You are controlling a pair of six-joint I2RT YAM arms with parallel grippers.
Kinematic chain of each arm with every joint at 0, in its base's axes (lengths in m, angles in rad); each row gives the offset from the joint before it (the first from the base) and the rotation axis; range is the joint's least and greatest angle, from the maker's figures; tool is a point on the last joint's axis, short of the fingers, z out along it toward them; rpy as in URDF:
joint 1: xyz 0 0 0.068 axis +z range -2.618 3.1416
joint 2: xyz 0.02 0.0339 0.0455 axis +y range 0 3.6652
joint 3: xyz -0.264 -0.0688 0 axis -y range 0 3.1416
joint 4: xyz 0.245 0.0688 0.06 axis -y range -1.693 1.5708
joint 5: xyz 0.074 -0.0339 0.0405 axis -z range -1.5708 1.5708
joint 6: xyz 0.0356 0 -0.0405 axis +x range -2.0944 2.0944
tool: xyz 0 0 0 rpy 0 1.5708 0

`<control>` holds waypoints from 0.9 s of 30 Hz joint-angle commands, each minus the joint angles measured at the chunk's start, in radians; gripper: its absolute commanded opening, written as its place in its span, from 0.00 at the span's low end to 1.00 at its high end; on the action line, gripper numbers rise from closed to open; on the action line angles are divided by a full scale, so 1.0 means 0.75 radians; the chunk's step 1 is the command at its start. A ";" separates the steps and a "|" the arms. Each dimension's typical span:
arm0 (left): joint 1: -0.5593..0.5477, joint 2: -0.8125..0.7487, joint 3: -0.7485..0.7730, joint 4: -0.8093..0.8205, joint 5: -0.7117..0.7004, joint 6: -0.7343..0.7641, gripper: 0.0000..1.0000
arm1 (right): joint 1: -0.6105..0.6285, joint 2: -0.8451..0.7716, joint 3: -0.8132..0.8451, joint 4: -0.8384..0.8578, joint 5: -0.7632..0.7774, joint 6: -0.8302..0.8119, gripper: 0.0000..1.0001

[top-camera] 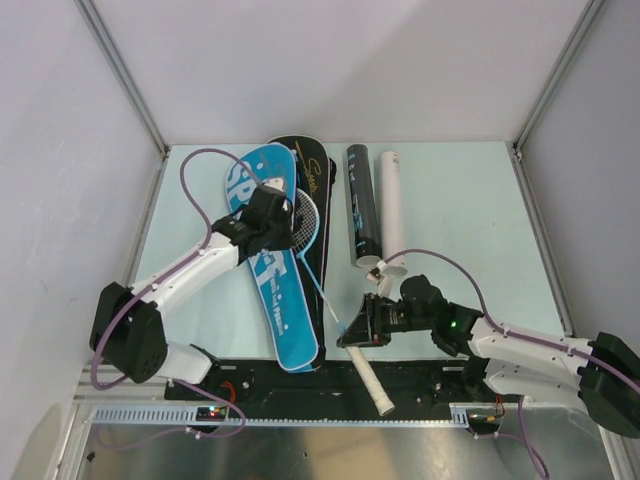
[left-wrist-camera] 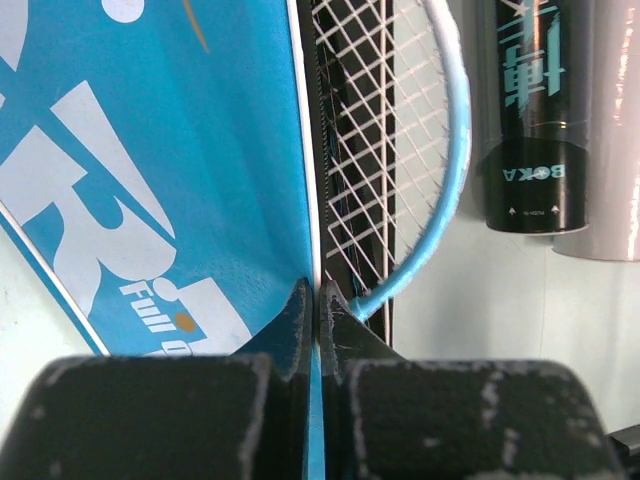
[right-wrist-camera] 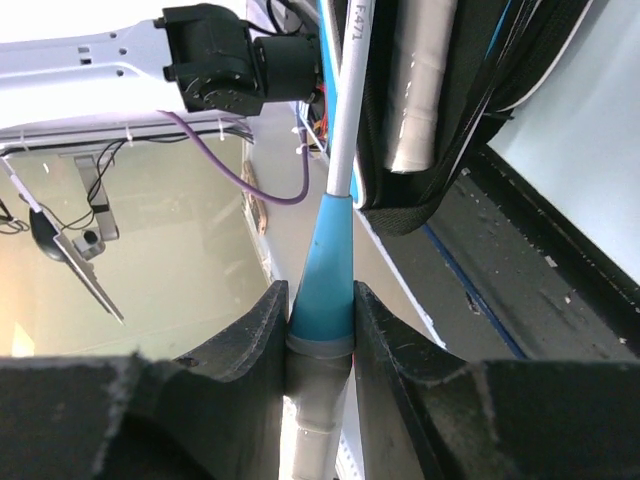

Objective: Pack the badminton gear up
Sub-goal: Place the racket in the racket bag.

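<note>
- Currently, seen from overhead, the blue cover lies slantwise from upper centre-left down to lower centre, partly over a black cover.
- A racket with a pale blue frame rests with its head just beside the blue cover's right edge. Its white handle points to the bottom of the frame.
- Left gripper: completely closed, pinching the white-piped edge of the blue cover, with the racket's strings right beside it.
- Right gripper: partly closed, clamped on the blue cone where the racket's shaft meets the white grip (it looks like a firm, centred hold).
- A black tube and a white tube lie side by side at upper centre-right, apart from both grippers.
- The step in hand, as I judge it, is feeding the racket head into the blue cover.
- To do it well, the left gripper should lift the pinched edge so the mouth gapes.
- The right gripper should hold the racket flat, line it up with the cover's length, and slide it slowly toward the upper left.
- The frame or strings could snag on the edge, and I cannot tell how far the cover is open.
</note>
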 commanded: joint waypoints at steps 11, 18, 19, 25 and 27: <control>0.004 -0.175 -0.159 0.158 0.286 -0.289 0.00 | -0.127 0.394 0.311 0.221 0.166 -0.222 0.00; 0.019 -0.270 -0.228 0.192 0.294 -0.417 0.00 | -0.133 0.658 0.546 0.221 0.316 -0.349 0.00; 0.024 -0.284 -0.236 0.195 0.301 -0.428 0.00 | -0.134 0.684 0.566 0.226 0.335 -0.359 0.00; 0.044 -0.338 -0.294 0.226 0.358 -0.506 0.00 | -0.130 0.826 0.595 0.339 0.437 -0.402 0.00; 0.049 -0.353 -0.307 0.233 0.371 -0.509 0.00 | -0.130 0.865 0.596 0.400 0.398 -0.426 0.00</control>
